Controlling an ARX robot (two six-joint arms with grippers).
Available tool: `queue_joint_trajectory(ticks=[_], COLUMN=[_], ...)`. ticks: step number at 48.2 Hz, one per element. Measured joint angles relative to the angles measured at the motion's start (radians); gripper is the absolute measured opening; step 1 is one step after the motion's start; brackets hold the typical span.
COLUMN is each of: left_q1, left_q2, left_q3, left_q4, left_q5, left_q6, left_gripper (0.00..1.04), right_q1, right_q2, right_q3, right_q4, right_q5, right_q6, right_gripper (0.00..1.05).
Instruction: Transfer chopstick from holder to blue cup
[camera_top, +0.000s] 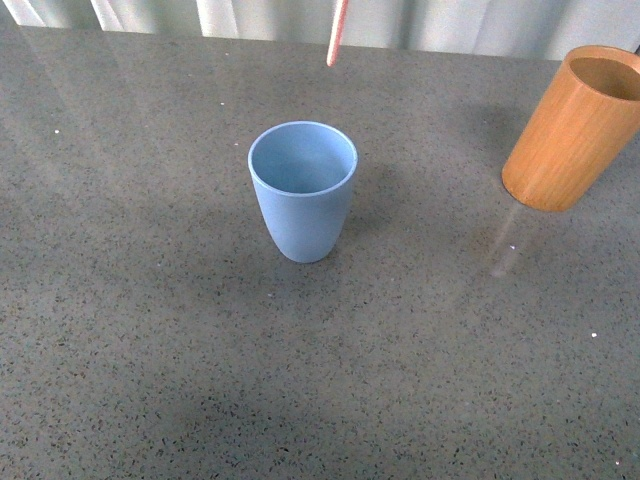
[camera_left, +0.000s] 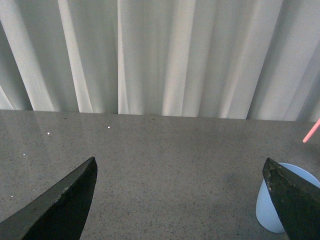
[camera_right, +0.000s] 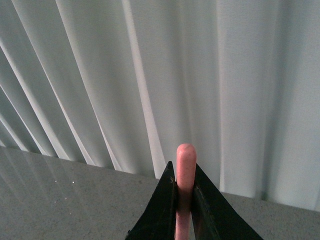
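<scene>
The blue cup (camera_top: 302, 188) stands upright and empty in the middle of the table. The orange-brown holder (camera_top: 572, 127) stands at the far right, empty as far as its mouth shows. The pink chopstick (camera_top: 337, 32) hangs down from above the top edge, its tip in the air behind the blue cup. My right gripper (camera_right: 183, 172) is shut on the chopstick (camera_right: 185, 167), whose rounded end sticks out past the fingertips. My left gripper (camera_left: 180, 167) is open and empty above the table; the blue cup (camera_left: 272, 205) shows beside one finger, and the chopstick tip (camera_left: 311, 132) shows at the edge.
The table (camera_top: 150, 300) is dark grey speckled stone. A pale pleated curtain (camera_left: 165, 55) hangs behind its far edge. Neither arm shows in the front view.
</scene>
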Motion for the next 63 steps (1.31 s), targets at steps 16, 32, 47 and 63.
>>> queue_joint_trajectory(ticks=[16, 32, 47, 63], left_q1=[0.000, 0.000, 0.000, 0.000], left_q2=[0.000, 0.000, 0.000, 0.000], left_q3=[0.000, 0.000, 0.000, 0.000], left_q4=[0.000, 0.000, 0.000, 0.000], left_q5=[-0.001, 0.000, 0.000, 0.000], left_q6=[0.000, 0.000, 0.000, 0.000], left_gripper=[0.98, 0.98, 0.98, 0.98], right_q1=[-0.003, -0.050, -0.050, -0.051], right_q2=[-0.124, -0.061, -0.020, 0.053], right_q3=[-0.124, -0.132, -0.143, -0.171], right_q4=[0.002, 0.023, 0.065, 0.100], right_q5=[-0.002, -0.056, -0.056, -0.065], right_q6=[0.038, 0.042, 0.048, 0.066], right_gripper=[0.03, 0.03, 0.03, 0.03])
